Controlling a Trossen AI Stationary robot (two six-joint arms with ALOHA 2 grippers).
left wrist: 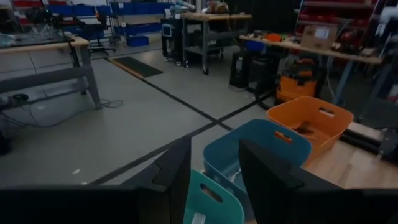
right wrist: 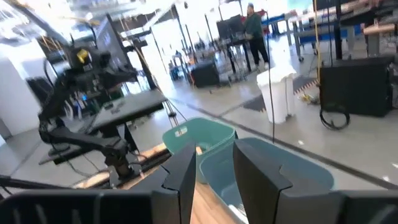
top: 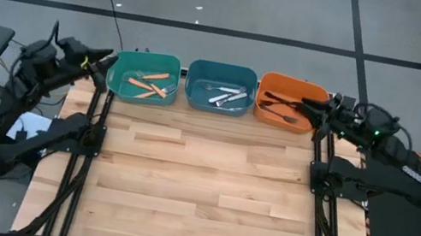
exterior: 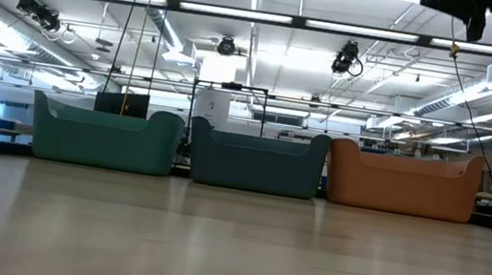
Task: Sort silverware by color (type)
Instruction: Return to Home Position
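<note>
Entry: silverware, one lot in three bins along the table's (top: 197, 194) far edge. Orange forks (top: 152, 82) lie in the green bin (exterior: 105, 142), silver forks (top: 225, 96) in the blue bin (exterior: 257, 163) and black forks (top: 281, 109) in the orange bin (exterior: 403, 184). No fork is seen on the bare wood, so the sort appears complete. The left gripper (top: 106, 61) is raised just beside the green bin's outer end. Its fingers (left wrist: 174, 180) are spread with nothing between them. The right gripper (top: 313, 110) is over the orange bin's outer rim. Its fingers (right wrist: 255, 177) are parted with a narrower gap, also empty. The step in hand is judged to be drawing both arms back to rest. Handling notes:

- Raise each wrist before pulling back, so no finger catches a bin wall or drags a bin off the line.
- The right arm needs the most care, since it hangs above the rim and the black forks beneath.
- Draw each arm back along its own side, apart from the other.
- Carry nothing out.
- Move slowly, as the bins look light and a knock could tip the forks out.
</note>
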